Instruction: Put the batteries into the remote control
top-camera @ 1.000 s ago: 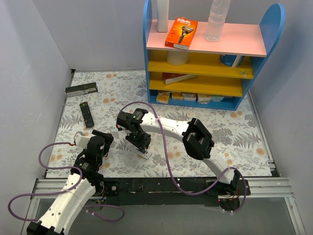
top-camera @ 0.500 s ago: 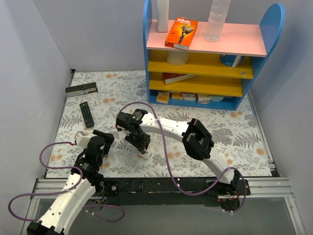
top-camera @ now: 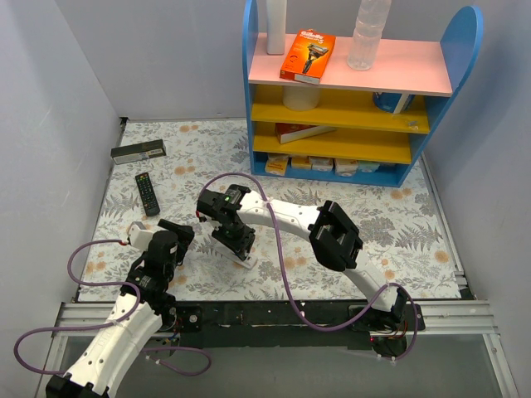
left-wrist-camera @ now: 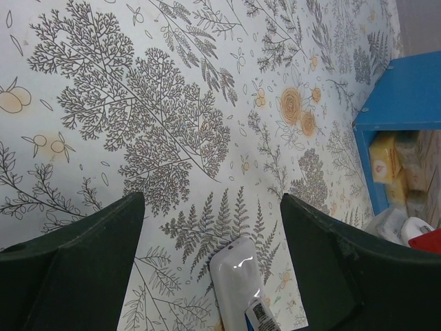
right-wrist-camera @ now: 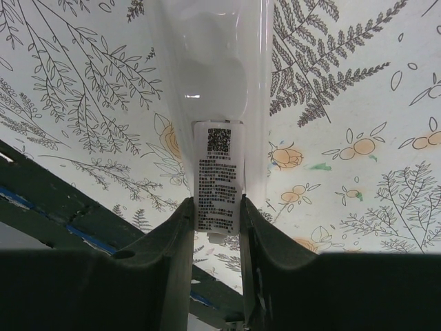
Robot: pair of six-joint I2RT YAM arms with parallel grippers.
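Observation:
The remote control [right-wrist-camera: 213,76] is a slim white bar, lying lengthwise ahead of my right gripper [right-wrist-camera: 215,203]. The gripper is shut on a labelled battery, both fingers pressed against its sides. In the top view the right gripper [top-camera: 239,242] is low over the mat, and the remote's white end [top-camera: 249,264] pokes out toward the near edge. My left gripper [left-wrist-camera: 211,200] is open just to the left, its jaws wide apart, with the remote's rounded tip [left-wrist-camera: 238,276] below and between them, untouched. The left gripper [top-camera: 170,239] holds nothing. No other batteries are in view.
A black remote with coloured buttons [top-camera: 147,192] and a long dark box [top-camera: 138,151] lie at the far left of the floral mat [top-camera: 390,232]. A blue shelf unit [top-camera: 357,91] with boxes and a bottle stands at the back right. Purple cables loop round both arms.

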